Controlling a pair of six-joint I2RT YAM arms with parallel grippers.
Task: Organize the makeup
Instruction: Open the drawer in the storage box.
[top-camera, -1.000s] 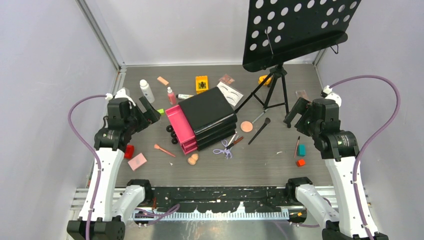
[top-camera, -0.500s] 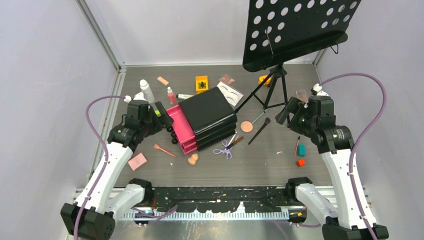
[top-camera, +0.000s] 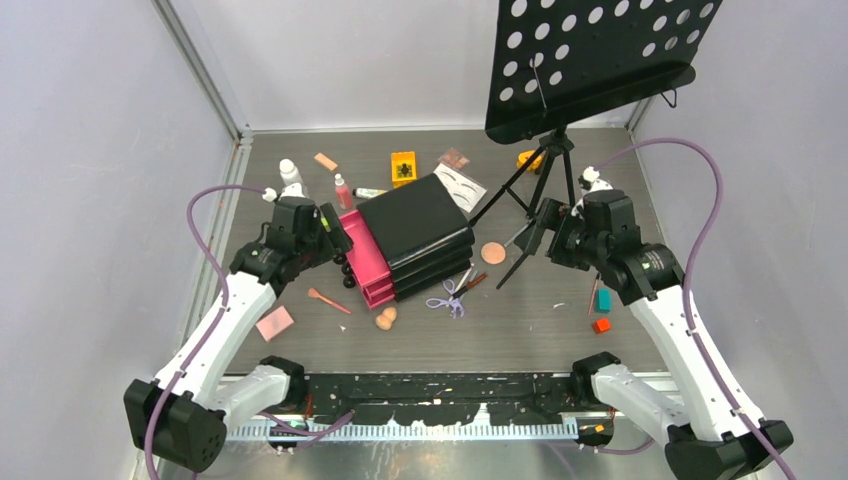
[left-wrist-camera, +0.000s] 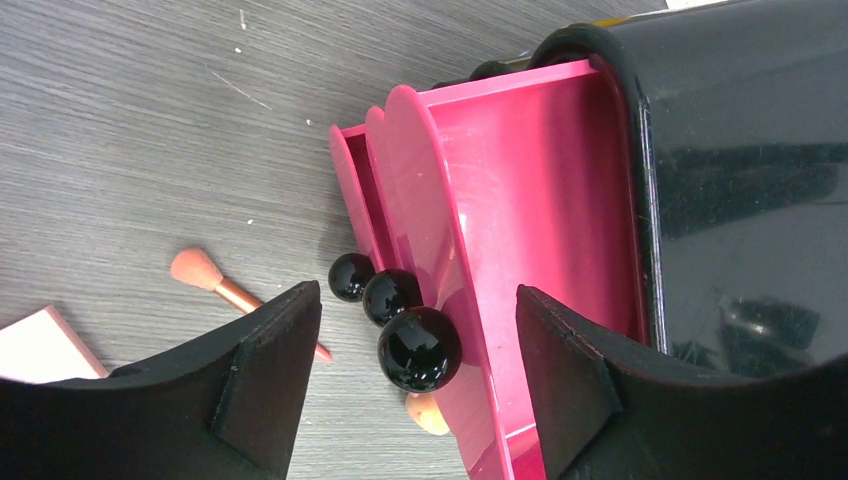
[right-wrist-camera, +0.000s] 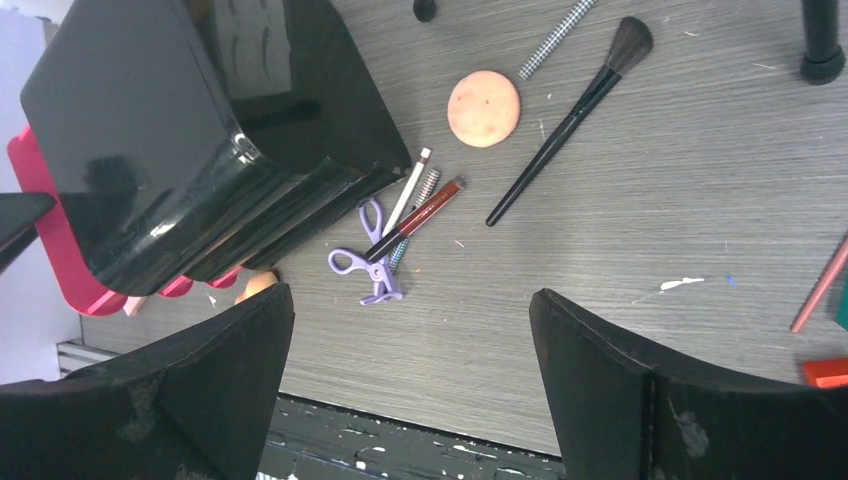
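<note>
The makeup lies scattered around a black chest (top-camera: 415, 230) whose pink drawers (top-camera: 362, 258) stick out to the left. My left gripper (top-camera: 335, 238) is open at the drawer fronts. The top black knob (left-wrist-camera: 420, 348) sits between its fingers, touching neither, so my left gripper (left-wrist-camera: 415, 320) holds nothing. A small pink brush (left-wrist-camera: 215, 282) lies just left of it. My right gripper (top-camera: 540, 238) hangs open and empty above a black brush (top-camera: 518, 262), a round peach puff (top-camera: 492, 252) and the lilac scissors (right-wrist-camera: 365, 262). Below my right gripper (right-wrist-camera: 410, 300) is scattered makeup.
A black perforated music stand (top-camera: 600, 55) on a tripod (top-camera: 545, 190) stands just behind my right gripper. A white bottle (top-camera: 292, 178), pink tube (top-camera: 343, 190), orange box (top-camera: 403, 168) and eyebrow card (top-camera: 459, 186) lie behind the chest. Peach sponges (top-camera: 385, 319) and coloured blocks (top-camera: 601, 312) sit nearer the front.
Both arms have swung inward toward the chest. The left gripper reached the drawer knobs and narrowed a little; the right gripper moved left over the brushes.
</note>
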